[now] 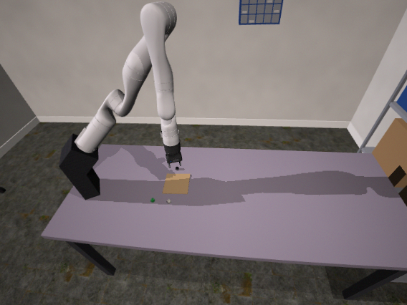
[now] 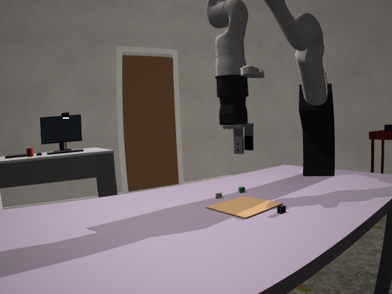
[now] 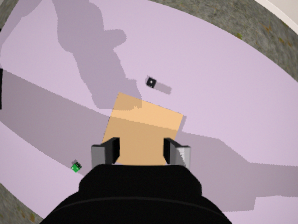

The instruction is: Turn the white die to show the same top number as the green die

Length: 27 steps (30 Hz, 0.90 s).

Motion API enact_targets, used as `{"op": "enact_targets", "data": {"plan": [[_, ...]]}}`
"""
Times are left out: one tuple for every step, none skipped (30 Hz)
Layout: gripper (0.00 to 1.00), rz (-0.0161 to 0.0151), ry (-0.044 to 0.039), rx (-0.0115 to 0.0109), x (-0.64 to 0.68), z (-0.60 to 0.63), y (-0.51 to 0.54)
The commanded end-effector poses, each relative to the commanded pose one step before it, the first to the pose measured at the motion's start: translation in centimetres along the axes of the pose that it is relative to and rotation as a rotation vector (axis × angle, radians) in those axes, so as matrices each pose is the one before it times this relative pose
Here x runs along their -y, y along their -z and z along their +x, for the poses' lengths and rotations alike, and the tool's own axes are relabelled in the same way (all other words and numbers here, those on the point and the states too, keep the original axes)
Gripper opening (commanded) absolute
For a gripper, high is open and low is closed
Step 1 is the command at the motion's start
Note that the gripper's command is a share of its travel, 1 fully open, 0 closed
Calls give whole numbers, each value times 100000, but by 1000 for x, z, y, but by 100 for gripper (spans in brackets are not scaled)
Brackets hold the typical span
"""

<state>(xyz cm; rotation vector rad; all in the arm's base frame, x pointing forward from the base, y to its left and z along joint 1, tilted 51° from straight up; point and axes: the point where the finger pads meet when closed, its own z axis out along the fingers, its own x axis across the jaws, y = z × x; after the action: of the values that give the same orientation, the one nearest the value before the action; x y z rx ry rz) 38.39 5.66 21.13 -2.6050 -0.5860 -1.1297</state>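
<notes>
While the gripper (image 2: 243, 139) hangs high above the table (image 1: 251, 229), its two fingers are spread wide and there is nothing between them. In the exterior view it is well above the tan mat (image 2: 244, 206), and the fingers point straight down.

In the wrist view the mat (image 3: 147, 129) fills the gap between the two fingertips, so the gripper looks down on it from above.

The white die (image 1: 168, 201) is not on the mat. It lies on the bare table just beside the mat's front edge in the top view, well apart from the gripper (image 1: 174, 165), which stands over the opposite, far side of the mat (image 1: 177, 183). In the exterior view the white die (image 2: 219, 195) sits behind the mat's left corner, low and to the left of the gripper. I cannot find it in the wrist view; it may be hidden behind the gripper body.

The green die (image 1: 152, 200) is on the table near the white one, on the side of the arm's black base (image 1: 79, 167). In the exterior view the green die (image 2: 241, 189) is to the right of the white die. The wrist view shows it (image 3: 76, 167) at the lower left.

A black die (image 2: 281, 209) rests on the table a little way off the middle of the mat's far edge, nearly under the gripper in the top view (image 1: 177, 167).

The numbers on the dice are too small to read.
</notes>
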Motion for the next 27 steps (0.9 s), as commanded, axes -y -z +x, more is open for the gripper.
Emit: {"op": "enact_targets", "data": {"plan": [[100,2642,-12628,-836,-671,7,-275],[100,-56,-8753,3,-1133,-270,-81],[100,-8,-4929,-15,-645,-116,-45],[100,7,-4077,-21,-536,-80,-37],[100,35,-6128,-45,-807,-107,-56],[100,28,-2987,-27,-395,-36,-27],[100,94,-6814,-73,-900,-77,-62],[100,40,-2267,-27,-300,-12,-21],[100,157,-7098,-94,-937,-36,-66],[100,0,0,0,0,0,0],[100,0,0,0,0,0,0],[100,48,-1806,-25,-238,3,-17],[100,270,-8589,-127,-1129,5,-81],[100,227,-5859,-89,-765,42,-56],[100,98,-2288,-35,-297,28,-22],[100,323,-6761,-101,-875,83,-66],[100,43,-829,-12,-106,15,-8],[100,389,-6931,-97,-887,119,-70],[100,309,-4935,-62,-624,109,-51],[100,83,-1256,-15,-157,33,-13],[100,376,-5387,-57,-672,138,-58],[100,343,-4545,-39,-560,132,-50],[100,295,-3689,-25,-450,118,-42],[100,238,-2848,-14,-344,97,-33],[100,177,-2052,-8,-246,74,-24],[100,118,-1334,-4,-159,50,-16],[100,0,0,0,0,0,0]]}}
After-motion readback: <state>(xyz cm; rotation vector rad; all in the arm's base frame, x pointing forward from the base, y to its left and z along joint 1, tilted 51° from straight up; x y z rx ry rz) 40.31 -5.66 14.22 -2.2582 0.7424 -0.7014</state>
